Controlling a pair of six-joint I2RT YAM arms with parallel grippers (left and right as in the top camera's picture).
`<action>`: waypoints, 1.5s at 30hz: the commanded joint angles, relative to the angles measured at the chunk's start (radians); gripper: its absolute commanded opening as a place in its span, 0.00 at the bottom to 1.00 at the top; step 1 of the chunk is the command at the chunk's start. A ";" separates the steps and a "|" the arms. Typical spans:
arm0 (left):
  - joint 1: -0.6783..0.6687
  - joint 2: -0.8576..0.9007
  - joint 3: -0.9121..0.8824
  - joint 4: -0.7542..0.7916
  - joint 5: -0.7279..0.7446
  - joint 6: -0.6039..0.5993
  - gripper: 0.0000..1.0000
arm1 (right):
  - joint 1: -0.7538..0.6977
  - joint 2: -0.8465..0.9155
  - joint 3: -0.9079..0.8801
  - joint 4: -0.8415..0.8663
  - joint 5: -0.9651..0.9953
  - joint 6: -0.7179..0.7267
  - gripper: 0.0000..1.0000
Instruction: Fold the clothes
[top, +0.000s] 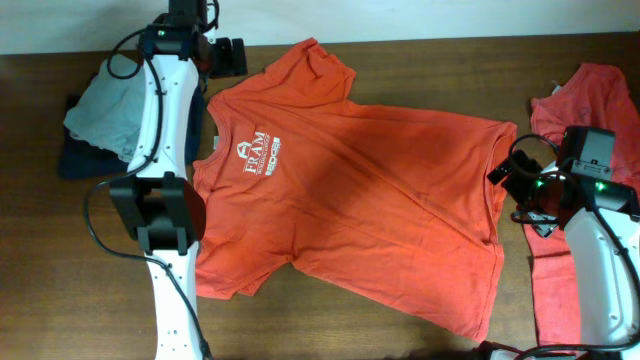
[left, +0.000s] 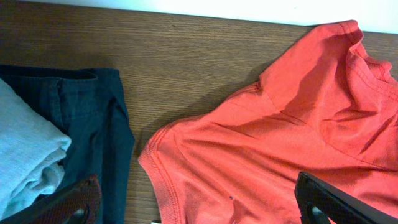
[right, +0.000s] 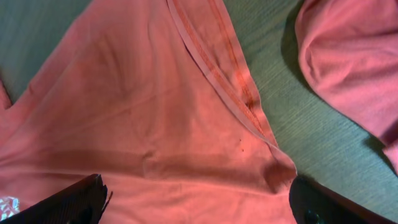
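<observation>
Wooden worktop (top: 90, 300), overhead: T-shirt (top: 350, 190) spread flat at centre, logo up. Left wrist: left gripper (left: 199, 214) wide open, empty, above the T-shirt's shoulder. Right wrist: right gripper (right: 199, 208) wide open, empty, above its hem.

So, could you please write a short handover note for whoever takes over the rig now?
Left gripper open, by the upper sleeve of the orange-red cotton T-shirt with white chest logo.
Right gripper open, over its hem.
That shirt lies spread, logo up, on the dark wooden table; no fold made yet.
A crumpled coral T-shirt waits at the right edge.
A grey garment lies on a navy one, far left.
Left to do: fold both shirts.
</observation>
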 joint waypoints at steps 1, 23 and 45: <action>0.000 -0.010 0.003 0.000 0.004 0.002 0.99 | 0.000 0.003 0.015 -0.006 -0.081 -0.157 0.84; 0.000 -0.010 0.003 0.000 0.004 0.002 0.99 | 0.078 0.439 0.621 -0.257 0.136 -0.431 0.04; 0.000 -0.010 0.003 0.000 0.004 0.002 0.99 | 0.076 0.737 0.620 0.089 0.249 -0.322 0.18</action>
